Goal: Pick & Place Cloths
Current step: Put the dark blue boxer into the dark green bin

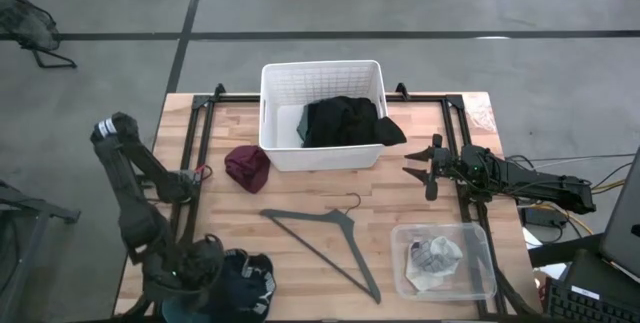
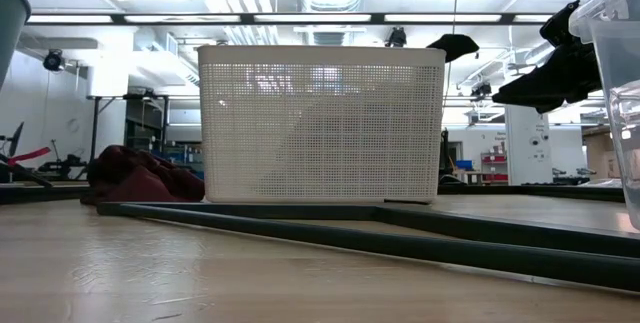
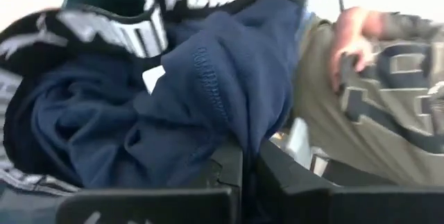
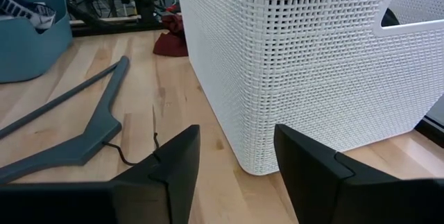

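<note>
High view, white basket point(image 1: 322, 81) holding black cloth point(image 1: 343, 121), clear bin point(image 1: 478, 243) holding pale cloths point(image 1: 433, 258)

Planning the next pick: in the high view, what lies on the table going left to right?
Left gripper over the navy cloth → maroon cloth → hanger → clear bin → right gripper overlaps, omitted.

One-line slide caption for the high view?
Left gripper down in the navy cloths; right gripper open beside the white basket holding a black cloth.

Grey concrete floor point(image 1: 420, 3), bright ceiling strip lights point(image 2: 300, 18).
</note>
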Controlling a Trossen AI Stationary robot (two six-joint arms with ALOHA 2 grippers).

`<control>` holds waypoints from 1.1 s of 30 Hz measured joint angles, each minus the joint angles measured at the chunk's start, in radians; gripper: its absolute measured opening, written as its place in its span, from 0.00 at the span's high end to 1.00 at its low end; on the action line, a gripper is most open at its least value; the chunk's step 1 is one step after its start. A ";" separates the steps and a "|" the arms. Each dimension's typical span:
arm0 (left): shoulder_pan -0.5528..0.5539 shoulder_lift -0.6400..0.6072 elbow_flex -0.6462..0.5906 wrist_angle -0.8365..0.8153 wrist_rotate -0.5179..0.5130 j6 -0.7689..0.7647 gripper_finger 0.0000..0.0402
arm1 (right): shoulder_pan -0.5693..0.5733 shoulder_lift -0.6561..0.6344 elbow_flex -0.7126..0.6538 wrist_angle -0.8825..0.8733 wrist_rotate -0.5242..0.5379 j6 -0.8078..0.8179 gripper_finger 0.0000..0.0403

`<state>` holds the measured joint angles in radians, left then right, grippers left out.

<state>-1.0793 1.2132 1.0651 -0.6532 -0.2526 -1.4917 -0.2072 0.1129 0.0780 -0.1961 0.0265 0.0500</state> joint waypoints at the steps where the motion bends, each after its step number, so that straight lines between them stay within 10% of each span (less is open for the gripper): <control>1: 0.000 0.004 -0.020 0.014 0.007 -0.005 0.96 | 0.000 0.000 0.000 0.000 0.000 0.001 0.54; 13: 0.004 0.009 -0.246 0.181 -0.043 -0.128 0.83 | 0.000 0.000 0.000 0.000 0.000 0.000 0.49; 33: 0.007 -0.063 -0.256 0.378 -0.016 -0.103 0.51 | 0.000 0.000 0.000 0.000 0.000 0.001 0.49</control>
<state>-1.0725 1.1506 0.8089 -0.2751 -0.2684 -1.5942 -0.2070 0.1129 0.0778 -0.1961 0.0265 0.0506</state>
